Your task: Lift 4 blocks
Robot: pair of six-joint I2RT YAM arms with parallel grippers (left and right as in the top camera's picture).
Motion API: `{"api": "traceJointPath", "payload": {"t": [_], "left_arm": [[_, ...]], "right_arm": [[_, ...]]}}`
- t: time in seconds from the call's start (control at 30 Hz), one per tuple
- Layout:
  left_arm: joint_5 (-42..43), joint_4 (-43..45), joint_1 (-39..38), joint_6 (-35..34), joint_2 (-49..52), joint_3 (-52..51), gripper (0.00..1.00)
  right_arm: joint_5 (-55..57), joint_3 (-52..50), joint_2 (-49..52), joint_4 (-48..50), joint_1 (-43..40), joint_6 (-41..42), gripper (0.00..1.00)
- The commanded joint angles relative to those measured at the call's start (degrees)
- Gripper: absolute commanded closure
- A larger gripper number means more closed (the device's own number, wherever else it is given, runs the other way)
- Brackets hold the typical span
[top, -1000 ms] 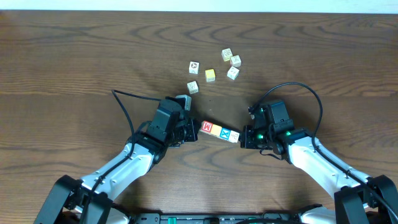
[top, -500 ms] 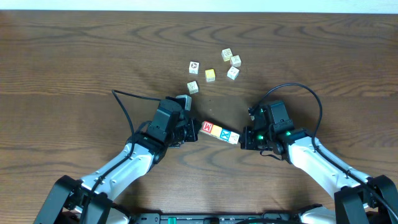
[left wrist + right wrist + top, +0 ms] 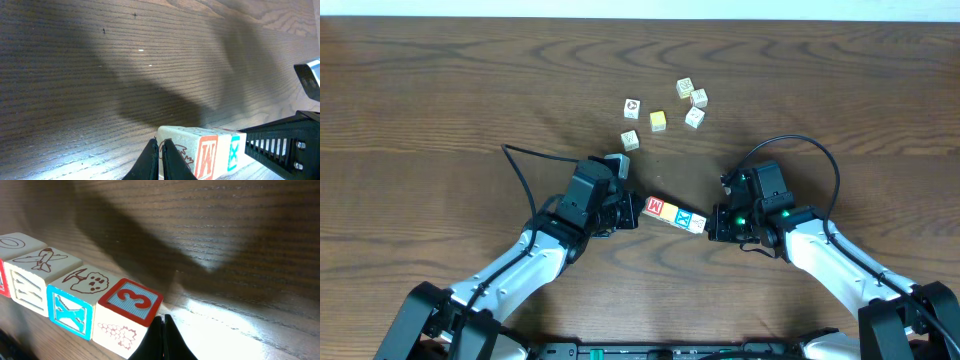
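At the middle of the bench, the left hand is fully closed with nothing gripped, its tips butting the row's left end. The blocks sit in a tight slanted row of four between the hands. The right hand is likewise closed and empty, pressing the right end. The squeeze looks set and the row is lifted clear of the bench. Loose cubes lie well behind. There is open room all around, with the bench edges far off.
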Motion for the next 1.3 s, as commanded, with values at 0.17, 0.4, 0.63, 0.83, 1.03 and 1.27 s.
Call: {"api": "traceJointPath", "payload": {"t": [0.17, 0.4, 0.63, 0.83, 1.03, 1.27], "left_arm": [[9.38, 0.15, -2.12, 0.57, -0.24, 1.64, 0.93], [9.38, 0.17, -2.12, 0.57, -0.24, 1.64, 0.93], [9.35, 0.22, -2.12, 0.57, -0.24, 1.66, 0.93], [9.38, 0.42, -2.12, 0.57, -0.26, 1.66, 0.93], [9.38, 0.42, -2.12, 0.55, -0.26, 1.66, 0.93], [9.38, 0.39, -2.12, 0.55, -0.26, 1.66, 0.93]], "right_arm": [[-10.97, 3.87, -0.83, 2.25, 0.15, -0.68, 0.99], [-10.99, 5.07, -0.83, 2.19, -0.02, -0.68, 0.99], [-11.02, 5.31, -0.83, 1.66, 0.0, -0.74, 0.99], [-10.99, 5.31, -0.83, 1.16, -0.02, -1.09, 0.99], [-10.99, 5.33, -0.83, 1.16, -0.02, -1.09, 0.99], [-11.04, 6.16, -0.83, 1.07, 0.0, -1.11, 0.99]]}}
